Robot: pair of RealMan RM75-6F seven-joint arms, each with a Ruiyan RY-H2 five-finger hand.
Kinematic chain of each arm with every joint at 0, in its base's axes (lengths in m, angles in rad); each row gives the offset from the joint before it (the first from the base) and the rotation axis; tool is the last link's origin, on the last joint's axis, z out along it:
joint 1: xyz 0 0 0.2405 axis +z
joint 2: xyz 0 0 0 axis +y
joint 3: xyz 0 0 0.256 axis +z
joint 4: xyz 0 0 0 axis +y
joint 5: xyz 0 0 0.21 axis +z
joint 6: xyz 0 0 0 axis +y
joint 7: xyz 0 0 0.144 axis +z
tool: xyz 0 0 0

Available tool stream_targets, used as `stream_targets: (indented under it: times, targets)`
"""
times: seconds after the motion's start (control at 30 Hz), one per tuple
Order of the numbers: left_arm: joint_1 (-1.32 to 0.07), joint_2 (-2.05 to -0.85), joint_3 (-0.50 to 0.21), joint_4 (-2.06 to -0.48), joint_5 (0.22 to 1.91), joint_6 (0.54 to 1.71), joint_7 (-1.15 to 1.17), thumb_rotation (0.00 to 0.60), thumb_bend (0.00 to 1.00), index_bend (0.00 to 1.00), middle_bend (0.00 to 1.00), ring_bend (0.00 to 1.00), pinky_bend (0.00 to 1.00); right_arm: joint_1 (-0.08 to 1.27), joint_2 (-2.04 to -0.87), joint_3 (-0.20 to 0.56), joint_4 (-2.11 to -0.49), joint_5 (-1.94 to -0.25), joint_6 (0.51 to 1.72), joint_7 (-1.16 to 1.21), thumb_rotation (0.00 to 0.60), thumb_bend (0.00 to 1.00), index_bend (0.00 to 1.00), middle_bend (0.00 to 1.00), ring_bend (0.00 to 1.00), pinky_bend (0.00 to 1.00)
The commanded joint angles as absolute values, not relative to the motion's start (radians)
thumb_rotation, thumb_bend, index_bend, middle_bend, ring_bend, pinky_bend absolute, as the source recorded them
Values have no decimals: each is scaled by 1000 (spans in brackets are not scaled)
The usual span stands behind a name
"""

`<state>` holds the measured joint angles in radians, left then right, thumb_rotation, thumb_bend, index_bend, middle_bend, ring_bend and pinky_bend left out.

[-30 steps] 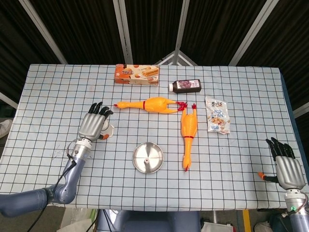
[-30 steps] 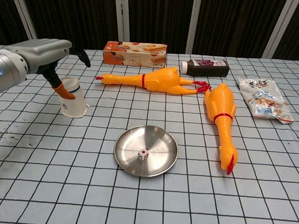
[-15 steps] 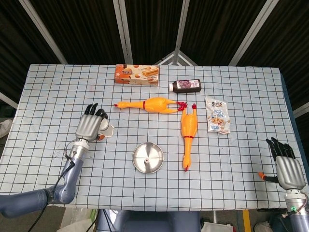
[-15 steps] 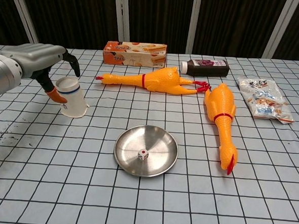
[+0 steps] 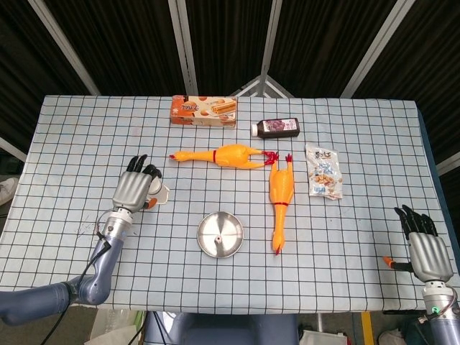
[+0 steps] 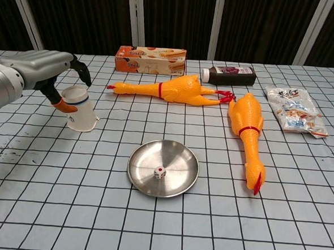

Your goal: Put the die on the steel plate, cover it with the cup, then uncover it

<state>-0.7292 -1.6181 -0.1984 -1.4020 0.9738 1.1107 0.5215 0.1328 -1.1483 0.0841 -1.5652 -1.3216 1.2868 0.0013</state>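
The die (image 6: 159, 172) is already sitting in the steel plate (image 6: 181, 163) near the front of the bench (image 6: 149, 231), a bit left of the plate's middle, so I'd say the step in hand is getting the cup (image 6: 79, 108) for covering. The cup stands mouth-down to the left and a little further back, and the left hand (image 6: 37, 72) is right at it — fingers (image 6: 79, 71) curled over the top, thumb against the near side, though I can't tell if it's a firm grip yet. To do this well: close around the cup wall without crushing it, lift clear, keep it mouth-down, and lower it centred on the die, not the plate's centre. The right hand (image 5: 429, 251) hovers at the bench's far right edge, fingers apart, holding nothing. Further back lie two rubber chickens (image 6: 174, 91) — keep the swing low and away from them.
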Motion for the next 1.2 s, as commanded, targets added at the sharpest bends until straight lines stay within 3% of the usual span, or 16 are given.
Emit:
stream_targets:
  times: [0.03, 0.3, 0.77, 1.2]
  targets:
    - [-728, -1628, -199, -1392, 987, 1109, 501, 600, 336, 289, 157, 0, 0, 132, -1147, 84, -1566, -1321, 1287, 2, 600, 20, 53, 0, 87, 0]
    - [-729, -1634, -187, -1379, 979, 1086, 516, 600, 336, 287, 140, 0, 0, 134, -1144, 83, -1566, -1322, 1282, 11, 600, 21, 53, 0, 87, 0]
    - [-717, -1626, -178, -1393, 1017, 1101, 509, 600, 374, 321, 332, 0, 0, 134, -1144, 81, -1567, -1325, 1281, 13, 600, 21, 53, 0, 87, 0]
    - [-716, -1589, -174, -1436, 929, 1072, 606, 600, 365, 291, 164, 0, 0, 136, -1141, 81, -1576, -1314, 1271, 6, 600, 21, 53, 0, 88, 0]
